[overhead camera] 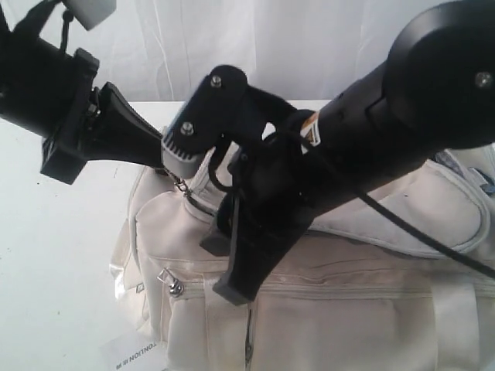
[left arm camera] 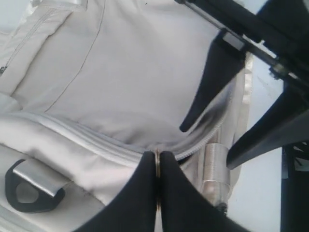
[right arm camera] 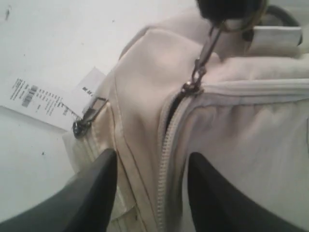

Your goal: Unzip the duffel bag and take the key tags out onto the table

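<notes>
Fingers of the left hand (left arm camera: 157,159) are pressed together on a thin metal ring (left arm camera: 157,186), which hangs from the zipper pull (right arm camera: 203,63) at the end corner of the duffel bag (overhead camera: 348,309). The right hand (right arm camera: 152,154) is open. Its two dark fingers (right arm camera: 91,193) stand apart on either side of the bag's zipper (right arm camera: 164,169), and the frames do not show whether they touch the cloth. The teeth just below the pull look parted. In the left wrist view the right hand's fingers sit just beside the left hand, so the two hands are crowded at this corner.

A second zipper pull (right arm camera: 86,121) lies lower on the bag's side, and a black D-ring (left arm camera: 31,186) sits on a pale webbing tab near the zipper seam.

A white paper tag (right arm camera: 43,101) lies flat on the table (overhead camera: 54,270) against the bag's end, partly tucked under it. It carries a small barcode and several lines of fine print, too blurred to read. In the exterior view a row of bold capitals shows on it upside down, and I cannot make them out with certainty.

The bag rests on the table and runs off the right and bottom edges of the exterior view. To its left the white top lies bare as far as the frame's edge. The table's far edge shows behind the arms, against a white backdrop.
</notes>
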Action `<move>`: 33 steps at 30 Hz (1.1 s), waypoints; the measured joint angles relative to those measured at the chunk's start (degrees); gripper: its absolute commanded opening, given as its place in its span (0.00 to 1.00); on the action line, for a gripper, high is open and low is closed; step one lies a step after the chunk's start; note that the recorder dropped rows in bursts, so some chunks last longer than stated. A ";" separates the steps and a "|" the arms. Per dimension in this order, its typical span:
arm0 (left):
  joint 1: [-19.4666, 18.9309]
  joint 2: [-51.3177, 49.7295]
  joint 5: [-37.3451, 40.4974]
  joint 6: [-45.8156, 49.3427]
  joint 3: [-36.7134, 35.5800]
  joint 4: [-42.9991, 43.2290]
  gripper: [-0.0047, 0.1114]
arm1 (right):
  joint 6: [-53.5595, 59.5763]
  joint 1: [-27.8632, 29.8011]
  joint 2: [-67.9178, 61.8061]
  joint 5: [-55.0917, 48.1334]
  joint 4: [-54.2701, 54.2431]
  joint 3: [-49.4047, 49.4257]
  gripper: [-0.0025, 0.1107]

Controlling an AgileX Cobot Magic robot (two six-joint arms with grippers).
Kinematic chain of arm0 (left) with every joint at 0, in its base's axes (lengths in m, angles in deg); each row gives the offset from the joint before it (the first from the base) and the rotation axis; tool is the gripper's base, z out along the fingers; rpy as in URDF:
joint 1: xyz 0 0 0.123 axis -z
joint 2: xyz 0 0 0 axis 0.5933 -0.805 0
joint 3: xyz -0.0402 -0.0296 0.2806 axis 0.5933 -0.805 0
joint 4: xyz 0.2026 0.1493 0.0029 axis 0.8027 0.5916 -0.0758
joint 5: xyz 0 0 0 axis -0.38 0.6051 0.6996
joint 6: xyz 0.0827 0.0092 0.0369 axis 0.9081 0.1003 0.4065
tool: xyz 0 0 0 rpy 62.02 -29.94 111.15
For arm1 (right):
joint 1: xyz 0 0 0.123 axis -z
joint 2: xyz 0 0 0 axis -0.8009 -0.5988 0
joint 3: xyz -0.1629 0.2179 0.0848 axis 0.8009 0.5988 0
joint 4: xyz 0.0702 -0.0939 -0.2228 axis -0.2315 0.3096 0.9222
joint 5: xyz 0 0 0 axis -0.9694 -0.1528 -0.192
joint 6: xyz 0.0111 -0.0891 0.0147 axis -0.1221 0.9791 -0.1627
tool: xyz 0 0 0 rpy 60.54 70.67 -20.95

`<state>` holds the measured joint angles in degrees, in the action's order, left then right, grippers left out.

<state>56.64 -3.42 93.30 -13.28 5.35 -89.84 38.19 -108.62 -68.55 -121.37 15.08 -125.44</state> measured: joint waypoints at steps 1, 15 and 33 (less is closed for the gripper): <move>0.00 0.66 0.52 0.00 0.11 0.00 0.04 | -0.71 0.00 0.49 0.00 0.00 -0.71 0.43; 0.00 2.00 2.07 0.13 0.33 0.43 0.04 | -2.79 -0.13 1.35 -0.65 -3.37 -1.67 0.37; 0.00 2.00 2.44 0.13 0.33 1.28 0.04 | -2.90 -0.13 -3.88 2.23 -3.60 -1.56 0.18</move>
<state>56.64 -1.42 95.74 -13.15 5.68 -88.56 35.30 -108.75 -72.43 -119.14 11.48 -126.99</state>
